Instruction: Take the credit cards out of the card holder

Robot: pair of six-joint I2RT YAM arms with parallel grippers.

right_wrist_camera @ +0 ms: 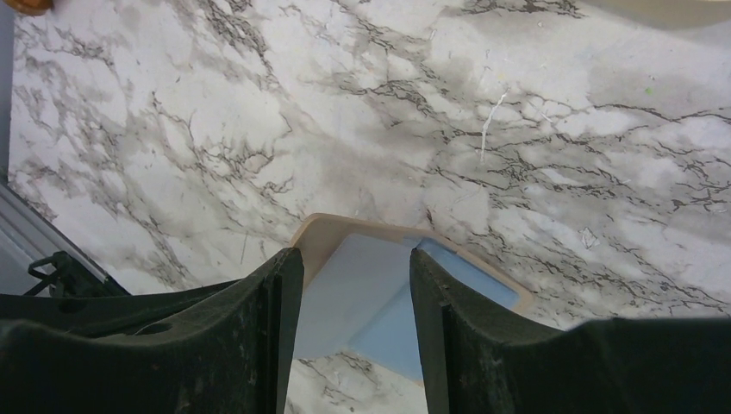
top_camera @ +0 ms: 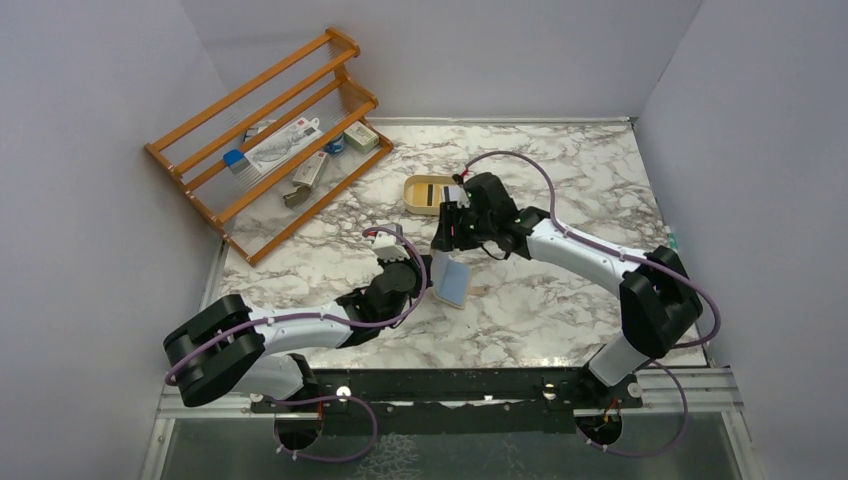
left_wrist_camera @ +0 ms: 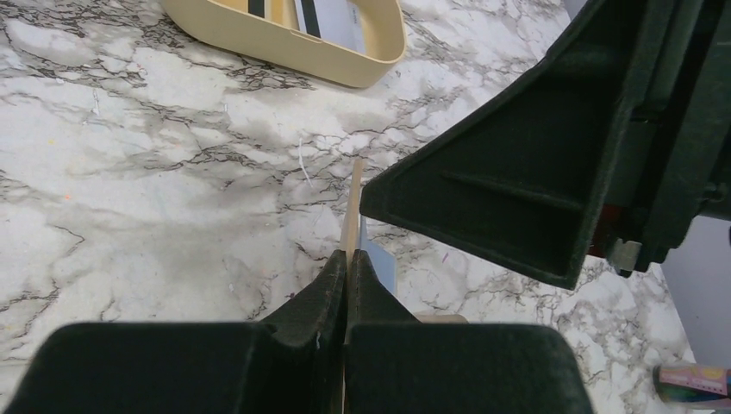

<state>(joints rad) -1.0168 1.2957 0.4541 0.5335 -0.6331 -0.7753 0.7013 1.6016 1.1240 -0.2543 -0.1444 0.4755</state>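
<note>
The tan card holder [right_wrist_camera: 332,231] is held up on edge above the marble table, and its thin tan edge shows in the left wrist view [left_wrist_camera: 352,203]. My left gripper [left_wrist_camera: 346,259] is shut on that edge. A pale blue credit card [right_wrist_camera: 353,289] lies against the holder's inner face, overlapping a deeper blue card or lining [right_wrist_camera: 470,274]; it also shows in the top view [top_camera: 452,281]. My right gripper [right_wrist_camera: 355,259] is open just above the holder, one finger on each side of the pale card. In the top view the right gripper [top_camera: 448,238] is over the holder and the left gripper [top_camera: 420,278] is at its left.
An oval cream-yellow tray [top_camera: 412,195] sits behind the grippers with cards in it, one with a black stripe [left_wrist_camera: 256,7]. A wooden rack [top_camera: 265,140] with several small items stands at the back left. A small colourful object [left_wrist_camera: 690,384] lies at the right edge.
</note>
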